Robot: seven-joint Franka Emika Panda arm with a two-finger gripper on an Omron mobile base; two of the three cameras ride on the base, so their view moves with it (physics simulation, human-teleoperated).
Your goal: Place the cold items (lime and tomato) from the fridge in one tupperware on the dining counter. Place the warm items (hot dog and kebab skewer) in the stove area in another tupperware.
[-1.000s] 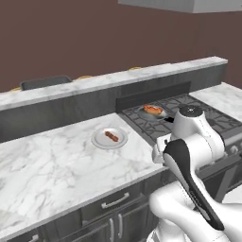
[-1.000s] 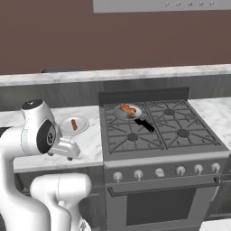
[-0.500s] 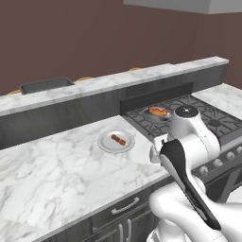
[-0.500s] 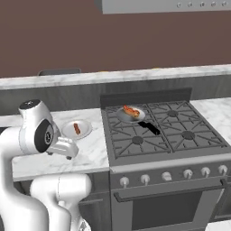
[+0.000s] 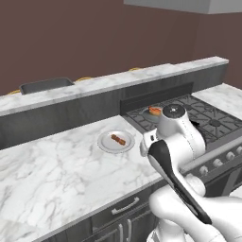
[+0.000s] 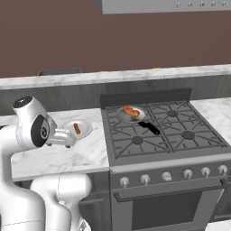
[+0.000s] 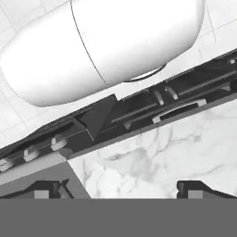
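With your gripper (image 7: 120, 187) spread wide, pinch the light, stiff kebab skewer (image 5: 118, 139) across its middle on the plate (image 5: 105, 144).

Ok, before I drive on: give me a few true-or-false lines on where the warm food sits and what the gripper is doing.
1. A plate with a piece of food sits on the marble counter left of the stove. True.
2. The pan on the stove is empty. False: it holds reddish food.
3. The gripper holds the food. False: its jaws stand open with nothing between them, over bare marble.
4. The pan sits on a rear left burner. True.
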